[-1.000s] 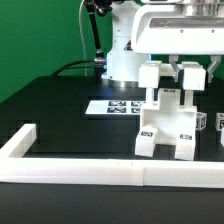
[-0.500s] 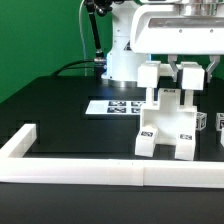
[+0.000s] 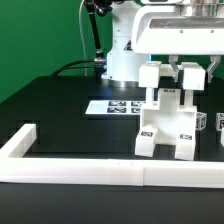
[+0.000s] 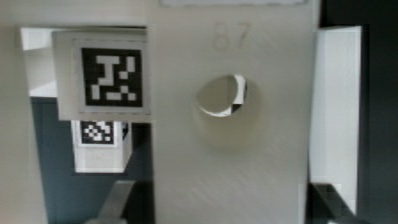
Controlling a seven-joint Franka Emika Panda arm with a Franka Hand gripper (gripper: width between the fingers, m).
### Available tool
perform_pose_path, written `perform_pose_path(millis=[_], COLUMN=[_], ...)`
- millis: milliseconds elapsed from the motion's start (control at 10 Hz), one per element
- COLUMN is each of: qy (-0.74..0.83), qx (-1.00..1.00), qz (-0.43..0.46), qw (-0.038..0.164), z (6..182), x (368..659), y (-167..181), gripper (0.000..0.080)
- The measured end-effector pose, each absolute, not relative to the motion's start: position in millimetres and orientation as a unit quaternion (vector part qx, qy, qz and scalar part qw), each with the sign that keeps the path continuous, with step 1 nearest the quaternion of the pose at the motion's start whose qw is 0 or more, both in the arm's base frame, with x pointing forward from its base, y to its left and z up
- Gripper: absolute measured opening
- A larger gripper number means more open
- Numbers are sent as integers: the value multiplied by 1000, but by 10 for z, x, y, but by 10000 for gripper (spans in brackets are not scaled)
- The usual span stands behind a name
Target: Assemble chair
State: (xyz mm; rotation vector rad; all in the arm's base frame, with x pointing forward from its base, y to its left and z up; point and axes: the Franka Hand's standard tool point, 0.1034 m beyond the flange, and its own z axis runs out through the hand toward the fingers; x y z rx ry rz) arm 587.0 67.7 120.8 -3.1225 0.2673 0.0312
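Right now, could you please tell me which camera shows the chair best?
The exterior view: the chair stands almost whole on the black table, legs and uprights visible. The wrist view shows only one close panel with a round hole beside a large tag.

Exterior wide, wrist close, both on chair (image 3: 172, 118)

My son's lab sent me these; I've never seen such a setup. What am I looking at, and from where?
The white machine is a robot arm; its two-fingered gripper is its hand. One picture comes from a camera off the arm, the other from a camera on the wrist, looking along the fingers. On the black table stand a half-built white chair, a flat marker board of printed tags, and a low white border rail. The gripper is closed on a chair part, seemingly the panel with the hole.
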Motion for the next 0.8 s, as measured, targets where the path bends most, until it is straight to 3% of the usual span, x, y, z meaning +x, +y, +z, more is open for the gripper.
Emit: perform_pose_path(millis=[800], qy=[83], qx=[-996], qz=[20], qw=[-3], z=[984], x=[5826], y=[655], gripper=[290])
